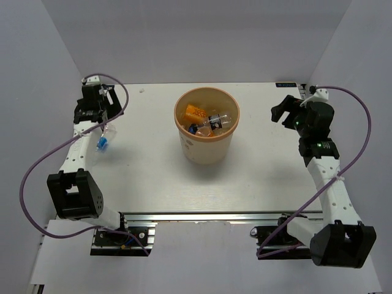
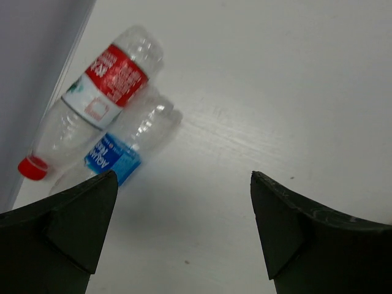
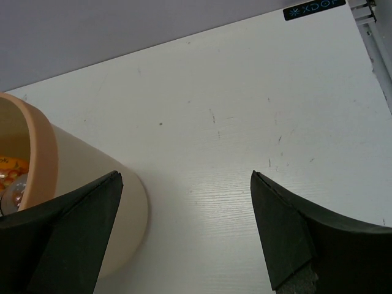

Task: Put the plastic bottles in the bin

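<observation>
Two clear plastic bottles lie side by side by the left wall: one with a red label and red cap (image 2: 101, 98), one with a blue label (image 2: 119, 153). The blue-labelled one also shows in the top view (image 1: 103, 143). My left gripper (image 2: 184, 177) is open and empty, well above and beside them (image 1: 105, 117). The beige bin (image 1: 206, 146) stands mid-table and holds orange bottles (image 1: 196, 113) and a clear bottle (image 1: 220, 119). My right gripper (image 3: 185, 177) is open and empty, right of the bin (image 3: 92, 190), over bare table (image 1: 280, 113).
Grey walls close in the table on the left, back and right. A black sticker (image 1: 285, 85) sits at the far right corner. A small white speck (image 1: 142, 90) lies near the back edge. A metal rail (image 1: 208, 217) runs along the front edge.
</observation>
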You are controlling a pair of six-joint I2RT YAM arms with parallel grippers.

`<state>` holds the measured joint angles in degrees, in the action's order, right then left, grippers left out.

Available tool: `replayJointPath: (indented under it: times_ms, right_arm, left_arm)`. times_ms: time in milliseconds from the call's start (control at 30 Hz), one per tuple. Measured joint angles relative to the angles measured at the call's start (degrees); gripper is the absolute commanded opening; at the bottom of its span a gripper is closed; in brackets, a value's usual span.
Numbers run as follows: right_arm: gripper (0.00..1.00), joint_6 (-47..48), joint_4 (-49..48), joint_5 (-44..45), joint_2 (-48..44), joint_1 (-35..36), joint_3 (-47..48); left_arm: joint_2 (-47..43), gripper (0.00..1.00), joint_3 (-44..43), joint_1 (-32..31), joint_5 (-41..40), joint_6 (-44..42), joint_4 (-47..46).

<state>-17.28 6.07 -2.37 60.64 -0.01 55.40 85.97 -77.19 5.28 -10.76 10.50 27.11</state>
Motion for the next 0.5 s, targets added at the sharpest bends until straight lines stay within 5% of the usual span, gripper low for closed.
replayJointPath:
  times_ms: [500]
  right_arm:
    - [0.89, -1.9, 1.2, -11.6, 6.2, -3.3, 6.5]
  left_arm:
    - [9.0, 0.98, 11.8, 7.4, 3.4, -13.3, -11.0]
